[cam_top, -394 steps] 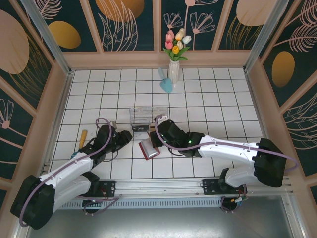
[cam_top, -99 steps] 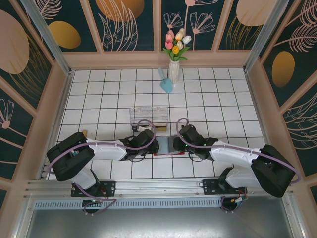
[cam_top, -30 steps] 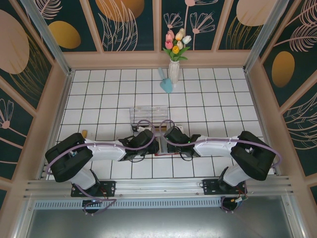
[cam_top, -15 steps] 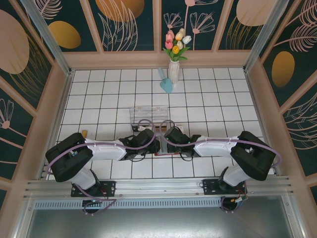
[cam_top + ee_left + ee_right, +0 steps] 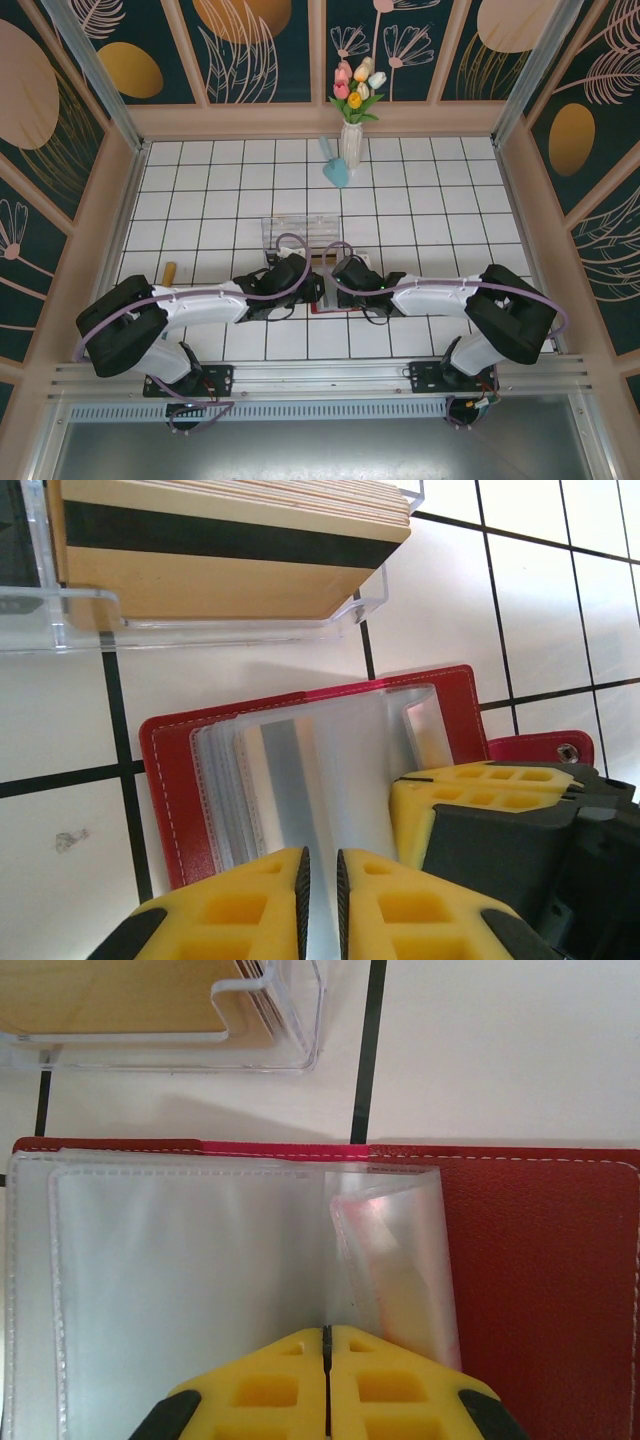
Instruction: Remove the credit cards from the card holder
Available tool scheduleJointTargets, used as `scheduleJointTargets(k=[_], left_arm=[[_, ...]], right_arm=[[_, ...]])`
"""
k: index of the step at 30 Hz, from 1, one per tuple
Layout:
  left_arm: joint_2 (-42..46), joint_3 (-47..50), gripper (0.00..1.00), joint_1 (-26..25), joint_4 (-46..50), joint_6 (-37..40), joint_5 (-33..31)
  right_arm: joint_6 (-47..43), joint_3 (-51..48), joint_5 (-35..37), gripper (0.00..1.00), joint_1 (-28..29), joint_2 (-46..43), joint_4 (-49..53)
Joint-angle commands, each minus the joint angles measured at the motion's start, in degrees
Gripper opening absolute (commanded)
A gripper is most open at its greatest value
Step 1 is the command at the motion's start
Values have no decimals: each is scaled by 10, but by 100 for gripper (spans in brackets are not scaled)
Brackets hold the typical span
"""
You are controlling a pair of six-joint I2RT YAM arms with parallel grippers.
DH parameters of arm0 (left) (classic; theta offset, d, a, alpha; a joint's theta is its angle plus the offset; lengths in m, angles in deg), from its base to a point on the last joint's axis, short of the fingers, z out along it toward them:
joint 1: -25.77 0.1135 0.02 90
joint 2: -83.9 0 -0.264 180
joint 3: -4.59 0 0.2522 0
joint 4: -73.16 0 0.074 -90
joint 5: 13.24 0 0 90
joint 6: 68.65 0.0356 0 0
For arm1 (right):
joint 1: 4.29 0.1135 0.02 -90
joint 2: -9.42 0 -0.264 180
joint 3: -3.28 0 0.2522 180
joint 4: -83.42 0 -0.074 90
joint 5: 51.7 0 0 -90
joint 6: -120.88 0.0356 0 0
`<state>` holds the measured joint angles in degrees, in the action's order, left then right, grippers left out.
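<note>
Left hand [image 5: 320, 865] shifted; open card holder [image 5: 165, 780] lies directly beneath it.

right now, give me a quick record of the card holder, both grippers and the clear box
card holder: open flat on the tiled table, red cover down, clear sleeves showing
left gripper: part open above the clear sleeves
right gripper: shut, tips at the fold of a sleeve
clear box: just beyond the holder, apart from it, stack of cards inside
cards in the sleeves: cannot tell
</note>
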<state>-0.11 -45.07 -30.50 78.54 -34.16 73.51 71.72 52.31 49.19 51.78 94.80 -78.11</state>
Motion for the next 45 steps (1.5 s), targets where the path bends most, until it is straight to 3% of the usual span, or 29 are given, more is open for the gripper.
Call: scheduleJointTargets(k=[1,14,26,32,39,45], left_arm=[[-16,-11,19,-1,-12,9,11],[-62,-23,22,-1,-84,4,65],[-138,-90,21,-6,-108,8,118],[-121,-97,20,-7,-63,15,79],[-40,-45,18,-4,14,16,-4],[-15,2,18,1,18,2,-18]], right_arm=[[2,-13,-10,8,-3,9,7],[6,-15,-8,8,-3,-10,5],[39,-52,95,13,-21,-223,93],[20,-80,47,19,-42,-291,80],[6,-72,-25,20,-44,-243,16],[0,-45,-76,20,-44,-184,-28]])
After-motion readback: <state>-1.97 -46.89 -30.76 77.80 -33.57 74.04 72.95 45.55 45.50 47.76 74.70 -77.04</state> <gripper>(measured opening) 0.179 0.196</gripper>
